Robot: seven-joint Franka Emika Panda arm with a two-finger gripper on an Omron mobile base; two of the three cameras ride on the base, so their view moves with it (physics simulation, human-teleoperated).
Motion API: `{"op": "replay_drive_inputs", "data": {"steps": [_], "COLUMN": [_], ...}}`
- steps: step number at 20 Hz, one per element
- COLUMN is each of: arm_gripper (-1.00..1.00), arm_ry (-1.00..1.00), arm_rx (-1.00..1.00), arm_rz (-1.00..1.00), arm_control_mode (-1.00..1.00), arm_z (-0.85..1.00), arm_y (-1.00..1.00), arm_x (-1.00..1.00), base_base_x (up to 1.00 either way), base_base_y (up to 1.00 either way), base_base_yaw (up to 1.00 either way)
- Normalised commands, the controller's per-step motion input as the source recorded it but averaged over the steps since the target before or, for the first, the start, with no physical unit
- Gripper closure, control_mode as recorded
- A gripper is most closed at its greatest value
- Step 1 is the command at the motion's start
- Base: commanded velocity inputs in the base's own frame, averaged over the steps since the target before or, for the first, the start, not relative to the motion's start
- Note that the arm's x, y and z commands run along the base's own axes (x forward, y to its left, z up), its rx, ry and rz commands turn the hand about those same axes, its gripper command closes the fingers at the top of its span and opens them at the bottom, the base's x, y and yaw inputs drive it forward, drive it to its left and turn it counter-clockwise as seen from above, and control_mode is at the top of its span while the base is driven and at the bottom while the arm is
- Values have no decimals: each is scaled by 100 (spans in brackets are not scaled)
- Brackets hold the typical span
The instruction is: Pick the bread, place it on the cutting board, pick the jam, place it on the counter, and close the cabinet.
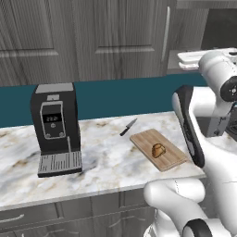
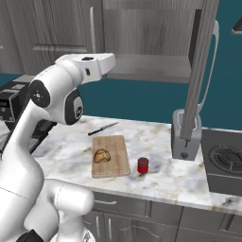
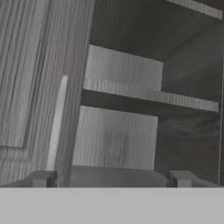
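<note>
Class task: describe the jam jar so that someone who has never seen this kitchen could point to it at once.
Start at the marble counter and find the wooden cutting board with the bread on it. Just off the board's right side, toward the counter's front edge and left of the toaster, stands the jam. It is the one red thing there: a small upright cylinder with a darker lid.

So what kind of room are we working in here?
A rendered kitchen, by the look of it: a marble counter carrying a coffee machine and toaster, a stove burner at its end, grey cabinets above.
</note>
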Motion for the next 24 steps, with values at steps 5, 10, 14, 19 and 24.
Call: {"op": "replay_drive_inputs", "data": {"steps": [5, 10, 14, 19, 24], "arm_gripper": [-100, -100, -100, -100, -100], "arm_ry": [0, 0, 0, 0, 0], "arm_rx": [2, 1, 0, 0, 0], "arm_rz": [0, 0, 0, 0, 0], "arm_control_mode": [-100, -100, -100, -100, -100], "arm_z": [27, 15, 3, 0, 0], "arm_y": [-19, -25, -17, -14, -10], "arm_x": [-60, -63, -56, -62, -62], "base_base_x": [0, 0, 0, 0, 0], "base_base_y": [0, 0, 0, 0, 0], "base_base_yaw": [0, 0, 0, 0, 0]}}
